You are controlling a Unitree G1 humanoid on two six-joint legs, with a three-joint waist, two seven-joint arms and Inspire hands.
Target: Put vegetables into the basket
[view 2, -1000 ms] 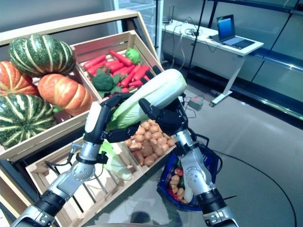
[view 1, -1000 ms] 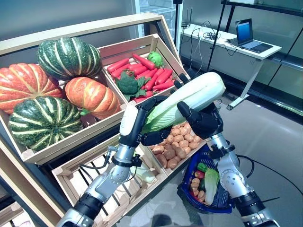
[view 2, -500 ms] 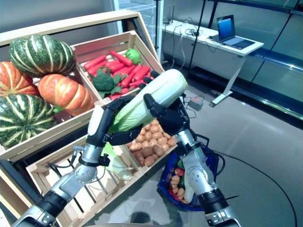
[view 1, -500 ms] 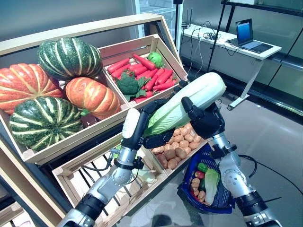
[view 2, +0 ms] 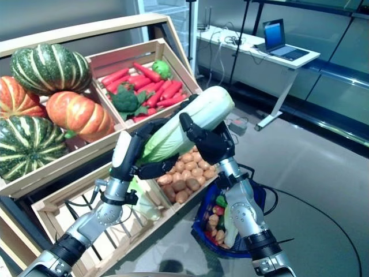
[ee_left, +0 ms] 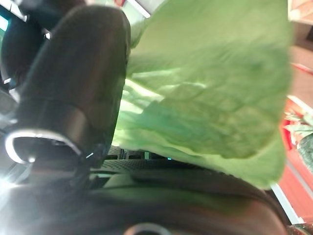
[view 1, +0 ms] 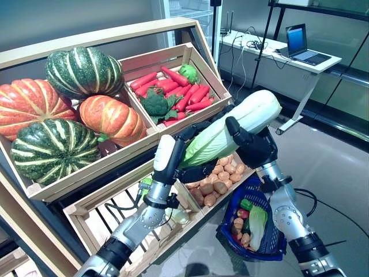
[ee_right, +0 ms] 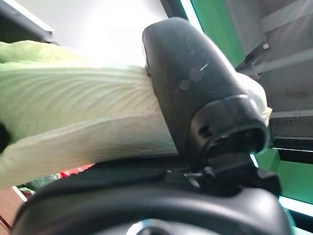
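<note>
- The big pale-green napa cabbage (view 1: pixel 230 130), white at the stalk end and leafy at the other, is up in the air between both hands, tilted, stalk end highest. It hangs over the wooden crate of small brown potatoes (view 1: pixel 216 176), not over the basket yet.
- The right hand (view 1: pixel 252 145) has its dark fingers and thumb curled round the thick white half; its wrist view shows the thumb pressed right across the ribbed stalk.
- The left hand (view 1: pixel 170 158) takes the leafy end, fingers wrapped onto the leaves, with its white cover on the back of the hand. So both are clamped on it.
- The dark blue plastic basket (view 1: pixel 270 244) sits on the floor below, near the right arm. It already holds a few things: another leafy green, some small brown potatoes, something red and green.
- So I'd call it partway done: some veg is in, the cabbage is lifted but has yet to go across and down into the basket.
- Plenty left on the stand too: striped green and orange pumpkins (view 1: pixel 81 69), and red carrots with broccoli (view 1: pixel 173 86).
</note>
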